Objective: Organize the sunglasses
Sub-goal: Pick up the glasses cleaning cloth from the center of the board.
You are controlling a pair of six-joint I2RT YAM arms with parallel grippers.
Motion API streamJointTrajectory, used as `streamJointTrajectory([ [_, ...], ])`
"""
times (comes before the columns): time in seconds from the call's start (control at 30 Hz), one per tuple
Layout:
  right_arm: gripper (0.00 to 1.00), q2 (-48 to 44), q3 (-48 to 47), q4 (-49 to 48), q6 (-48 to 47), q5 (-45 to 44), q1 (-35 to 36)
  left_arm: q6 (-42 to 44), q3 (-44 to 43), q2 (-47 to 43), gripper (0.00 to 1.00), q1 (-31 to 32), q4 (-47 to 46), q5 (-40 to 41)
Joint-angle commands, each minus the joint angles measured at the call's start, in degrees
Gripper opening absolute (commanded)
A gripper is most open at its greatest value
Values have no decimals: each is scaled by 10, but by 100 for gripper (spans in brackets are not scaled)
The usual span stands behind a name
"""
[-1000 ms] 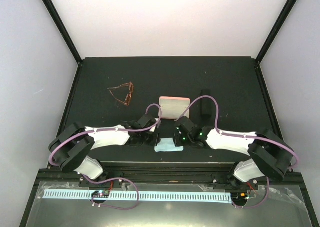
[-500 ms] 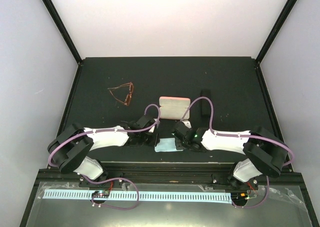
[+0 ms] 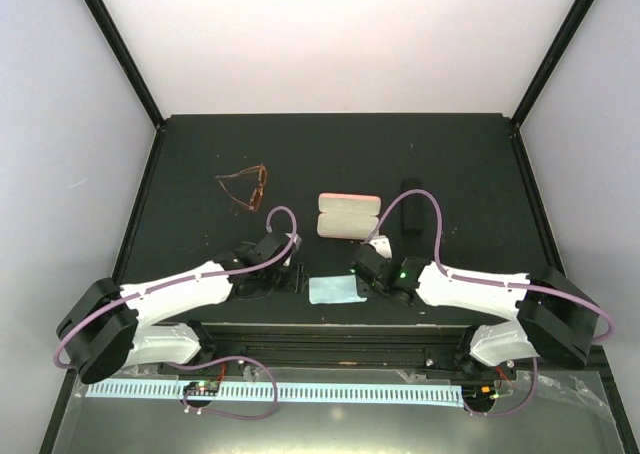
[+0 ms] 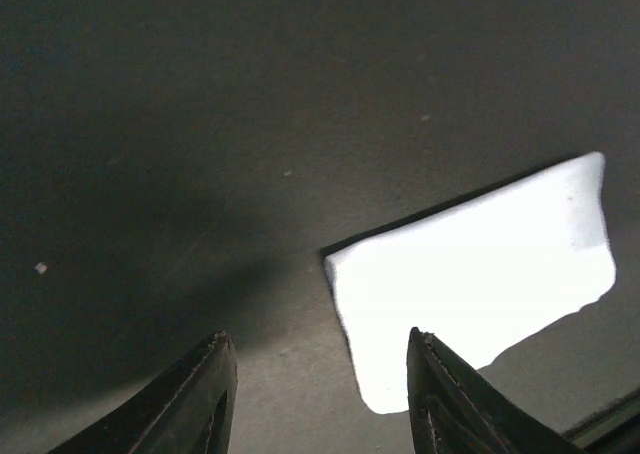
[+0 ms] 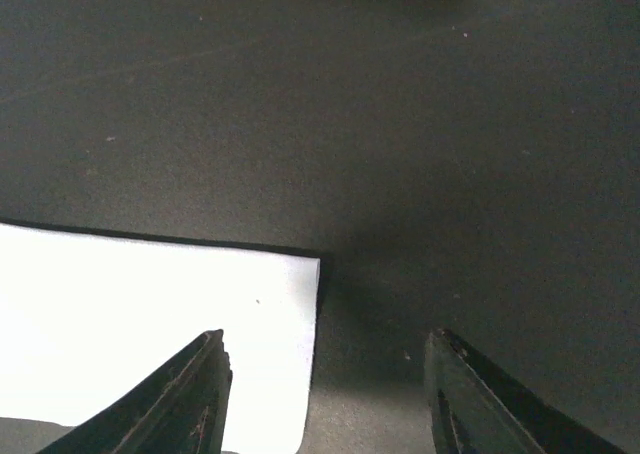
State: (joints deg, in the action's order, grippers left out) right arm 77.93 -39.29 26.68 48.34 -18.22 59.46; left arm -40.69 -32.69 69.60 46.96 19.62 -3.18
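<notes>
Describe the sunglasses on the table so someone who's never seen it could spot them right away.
On the black table, look at the left half, beyond the left arm. The sunglasses lie there alone, a thin brownish-amber outline. Their neighbours are solid blocks: a pale pink case at the centre and a light blue cloth nearer the front.

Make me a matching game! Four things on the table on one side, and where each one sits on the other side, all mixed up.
Things:
1. sunglasses
2. pink case
3. black case
4. light blue cloth

Places, as seen from the top camera:
A. near edge, in the middle, lying flat
B. far over on the left, all alone
C. in the middle, just beyond the cloth
D. just right of the pink case

Right pairs: 1-B, 2-C, 3-D, 4-A
</notes>
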Motion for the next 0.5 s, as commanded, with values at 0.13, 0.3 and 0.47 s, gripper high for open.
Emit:
streamJointTrajectory([
  [0.13, 46, 24, 19, -23, -3, 38, 3, -57, 54, -3, 48, 1, -12, -1],
  [0.3, 43, 58, 21, -42, 0, 51, 3, -66, 64, 27, 44, 1, -68, -55],
  [0.47, 33, 73, 19, -59, -1, 60, 3, -73, 57, 34, 42, 1, -77, -60],
])
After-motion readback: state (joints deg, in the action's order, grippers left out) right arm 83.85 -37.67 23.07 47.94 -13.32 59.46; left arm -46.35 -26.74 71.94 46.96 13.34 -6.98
